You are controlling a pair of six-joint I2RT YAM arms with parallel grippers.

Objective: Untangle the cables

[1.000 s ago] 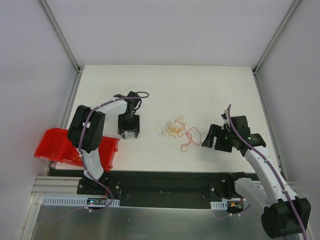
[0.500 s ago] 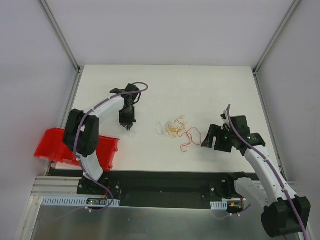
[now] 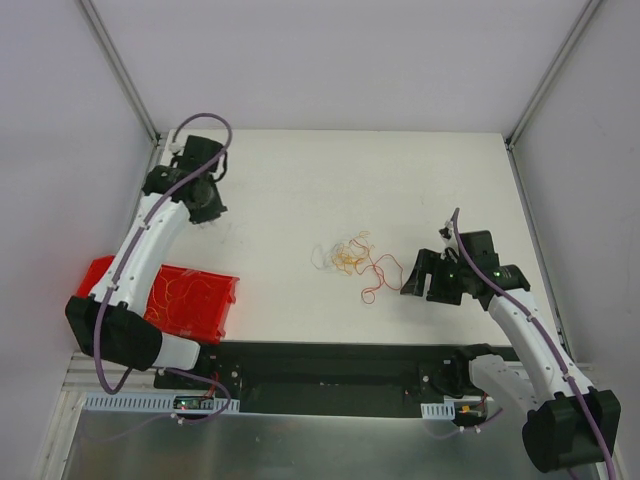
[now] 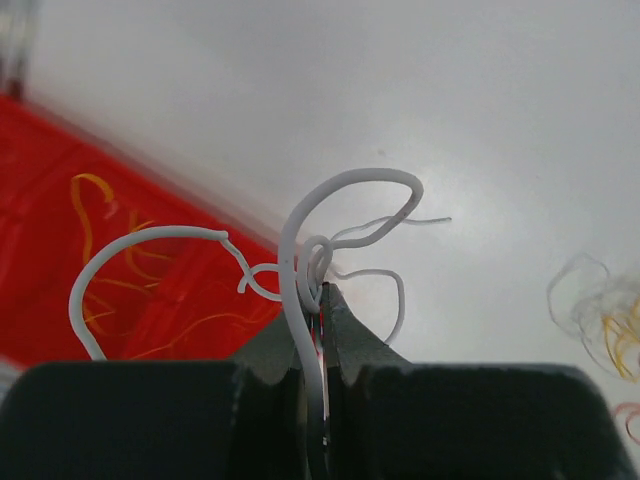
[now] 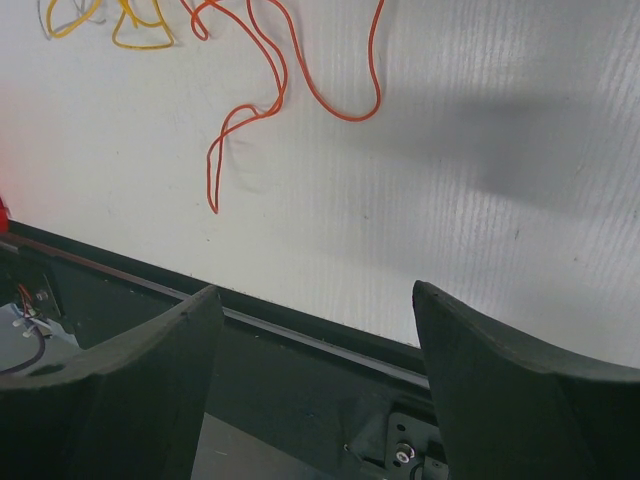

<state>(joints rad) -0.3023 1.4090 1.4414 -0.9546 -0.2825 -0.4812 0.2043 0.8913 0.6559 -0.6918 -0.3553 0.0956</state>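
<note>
The cables point(image 3: 345, 256) lie as a small tangle of orange-yellow, whitish and red strands at mid-table, the red strand point(image 3: 378, 272) trailing toward the right. My left gripper point(image 3: 203, 210) is raised at the back left, well away from the tangle. In its wrist view it point(image 4: 322, 292) is shut on a curled white cable point(image 4: 350, 180) that loops out above the jaws. My right gripper point(image 3: 417, 275) stands open just right of the red strand, nothing between its fingers. Its wrist view shows the red strand point(image 5: 270, 75) and yellow loops point(image 5: 130, 35) ahead of the gripper point(image 5: 317, 290).
A red bin point(image 3: 190, 300) sits at the near left edge with thin yellow strands in it, and shows below the held cable as the red bin point(image 4: 90, 250). The table's dark front rail point(image 5: 300, 335) runs just under my right gripper.
My left gripper shut on the white cable beside the tangle, then lifted and swung to the back left with it. The right arm has not moved.
</note>
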